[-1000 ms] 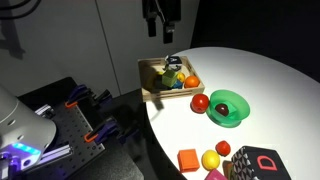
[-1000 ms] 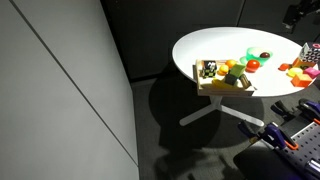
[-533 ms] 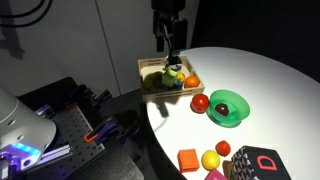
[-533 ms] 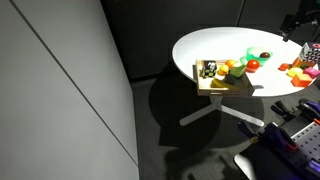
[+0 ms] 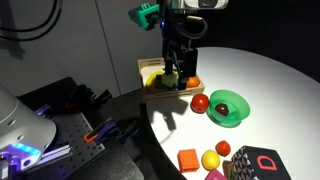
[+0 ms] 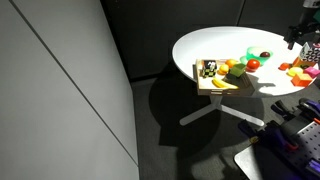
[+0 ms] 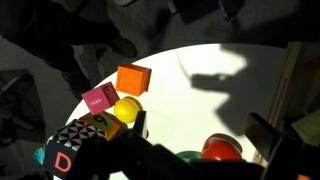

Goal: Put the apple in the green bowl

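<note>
The apple (image 5: 200, 102) is small, glossy and red. It rests on the white round table just beside the green bowl (image 5: 231, 115). A dark maroon round item lies in the bowl. My gripper (image 5: 175, 74) hangs open and empty over the table beside the wooden tray (image 5: 152, 70), a short way from the apple and above it. In the wrist view the apple (image 7: 222, 148) shows at the bottom edge, between my two spread fingers (image 7: 276, 135). A sliver of the green bowl (image 7: 186, 157) shows beside it. In an exterior view the apple (image 6: 254, 65) is tiny.
The wooden tray holds an orange fruit (image 5: 192, 82) and other toy food. An orange block (image 7: 133, 78), a pink block (image 7: 99, 98), a yellow fruit (image 7: 126, 110) and a black box with a red D (image 7: 72, 152) lie at the table's near edge (image 5: 165, 140).
My gripper has come down from above the table's far side and now hangs over the table beside the wooden tray, closer to the apple. The apple and bowl have not moved.
</note>
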You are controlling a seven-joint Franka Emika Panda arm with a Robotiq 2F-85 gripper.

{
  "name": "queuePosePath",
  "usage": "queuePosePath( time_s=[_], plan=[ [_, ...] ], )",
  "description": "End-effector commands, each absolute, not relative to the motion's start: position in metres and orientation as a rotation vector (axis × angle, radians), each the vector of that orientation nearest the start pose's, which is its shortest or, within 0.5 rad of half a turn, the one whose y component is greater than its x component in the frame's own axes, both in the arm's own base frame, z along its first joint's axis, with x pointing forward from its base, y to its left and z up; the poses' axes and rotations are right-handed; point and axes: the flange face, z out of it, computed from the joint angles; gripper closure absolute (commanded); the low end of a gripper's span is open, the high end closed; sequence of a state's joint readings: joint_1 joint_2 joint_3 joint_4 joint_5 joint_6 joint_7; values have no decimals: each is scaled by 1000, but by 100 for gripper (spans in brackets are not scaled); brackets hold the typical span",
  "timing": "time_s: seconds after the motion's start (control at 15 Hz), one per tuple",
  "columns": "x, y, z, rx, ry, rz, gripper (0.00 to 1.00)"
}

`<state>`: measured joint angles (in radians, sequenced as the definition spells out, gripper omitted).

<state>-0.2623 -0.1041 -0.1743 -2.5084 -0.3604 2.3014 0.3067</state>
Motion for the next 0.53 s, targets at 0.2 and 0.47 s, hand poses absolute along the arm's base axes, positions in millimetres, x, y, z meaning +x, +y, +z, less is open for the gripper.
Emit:
queuePosePath(
  time_s=[0.2,0.47],
  plan=[
    [413,-215,288,-3230,1167,178,0],
    [426,-222,274,-3154,1402,175,0]
  ],
)
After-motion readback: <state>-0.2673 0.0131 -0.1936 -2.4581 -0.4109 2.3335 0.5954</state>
